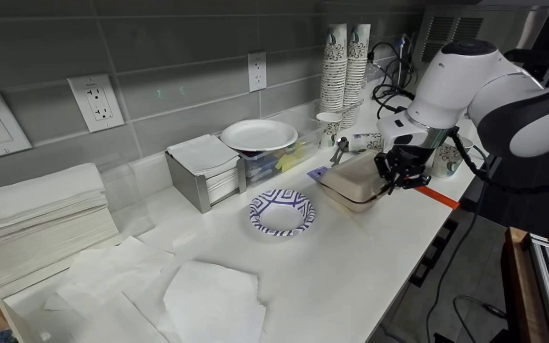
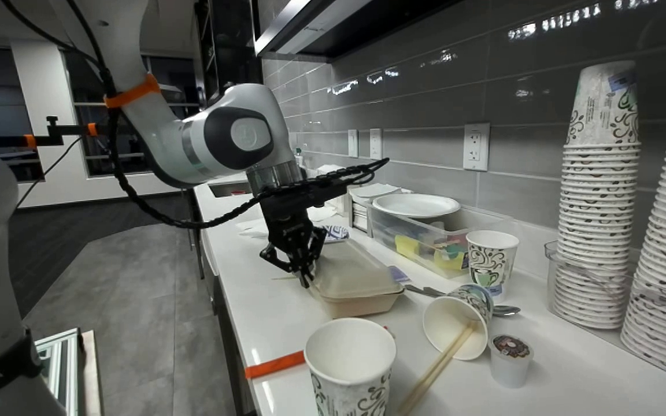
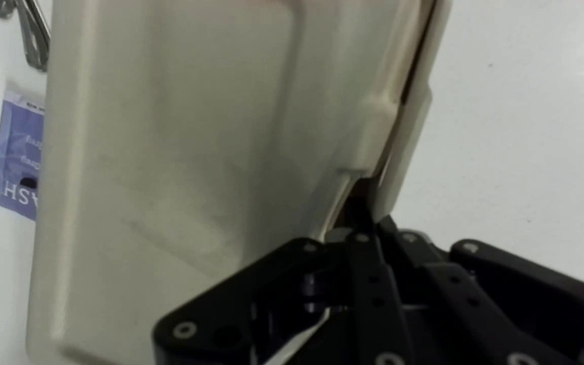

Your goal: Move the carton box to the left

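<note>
The carton box [image 1: 354, 177] is a light tan, flattish clamshell box lying on the white counter. It also shows in the exterior view [image 2: 356, 276] and fills much of the wrist view [image 3: 180, 132]. My gripper [image 3: 373, 218] is at the box's long edge on the counter's open side. One finger goes into the gap under the lid and the other is outside, with the lower rim pinched between them. The gripper also shows in both exterior views [image 1: 390, 186] [image 2: 305, 276]. The fingertip inside the box is partly hidden. The lid is slightly raised at the gripper.
A blue-patterned bowl [image 1: 282, 213] lies beside the box. A purple packet [image 3: 18, 157] and spoons [image 1: 339, 150] lie behind it. Paper cups [image 2: 350, 358] [image 2: 460, 323], chopsticks [image 2: 437, 370] and orange tape [image 2: 275, 365] are at its other end. A clear bin [image 2: 425, 237] stands by the wall.
</note>
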`<state>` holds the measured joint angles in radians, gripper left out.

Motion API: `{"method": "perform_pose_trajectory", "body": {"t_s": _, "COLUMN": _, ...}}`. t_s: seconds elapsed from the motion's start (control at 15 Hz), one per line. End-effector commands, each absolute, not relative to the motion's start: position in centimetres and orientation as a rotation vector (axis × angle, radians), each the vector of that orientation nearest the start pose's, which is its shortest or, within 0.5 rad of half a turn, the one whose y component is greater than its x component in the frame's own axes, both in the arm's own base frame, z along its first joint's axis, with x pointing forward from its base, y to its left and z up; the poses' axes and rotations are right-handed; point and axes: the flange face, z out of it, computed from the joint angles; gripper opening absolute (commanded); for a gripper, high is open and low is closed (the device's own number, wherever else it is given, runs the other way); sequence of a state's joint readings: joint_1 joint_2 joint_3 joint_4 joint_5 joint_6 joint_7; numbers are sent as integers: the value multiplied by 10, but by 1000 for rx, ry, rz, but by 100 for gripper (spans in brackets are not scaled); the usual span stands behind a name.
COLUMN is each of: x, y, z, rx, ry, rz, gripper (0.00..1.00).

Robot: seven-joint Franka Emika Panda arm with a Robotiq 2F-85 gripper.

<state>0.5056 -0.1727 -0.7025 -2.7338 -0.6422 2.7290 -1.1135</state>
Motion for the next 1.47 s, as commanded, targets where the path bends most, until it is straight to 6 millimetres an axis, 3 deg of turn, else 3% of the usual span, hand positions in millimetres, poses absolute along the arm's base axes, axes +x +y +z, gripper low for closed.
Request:
{"method": "perform_pose_trajectory", "body": {"t_s": 0.0, "x": 363, "y": -48, "z": 287, "rx": -2390, "ry": -2292, "rz": 109, "gripper": 1}}
{"method": "perform_pose_trajectory", "body": {"t_s": 0.07, "x": 380, "y": -50, "z": 297, "rx": -2357, "ry": -2286, "rz": 136, "gripper": 1}}
{"method": "perform_pose_trajectory", "body": {"t_s": 0.13, "x": 375, "y": -53, "z": 302, "rx": -2349, "ry": -2286, "rz": 169, "gripper": 1}}
{"method": "perform_pose_trajectory", "body": {"t_s": 0.2, "x": 372, "y": -56, "z": 307, "rx": -2335, "ry": -2275, "rz": 200, "gripper": 28}}
{"method": "perform_pose_trajectory", "body": {"t_s": 0.27, "x": 370, "y": -60, "z": 311, "rx": -2333, "ry": -2266, "rz": 219, "gripper": 29}}
{"method": "perform_pose_trajectory", "body": {"t_s": 0.67, "x": 339, "y": -60, "z": 339, "rx": -2247, "ry": -2201, "rz": 277, "gripper": 73}}
{"method": "perform_pose_trajectory", "body": {"t_s": 0.87, "x": 331, "y": -50, "z": 369, "rx": -2276, "ry": -2175, "rz": 220, "gripper": 95}}
{"method": "perform_pose_trajectory", "body": {"t_s": 1.13, "x": 331, "y": -23, "z": 419, "rx": -2548, "ry": -1900, "rz": 59, "gripper": 100}}
{"method": "perform_pose_trajectory", "body": {"t_s": 1.4, "x": 341, "y": -11, "z": 454, "rx": -2770, "ry": -1673, "rz": -89, "gripper": 100}}
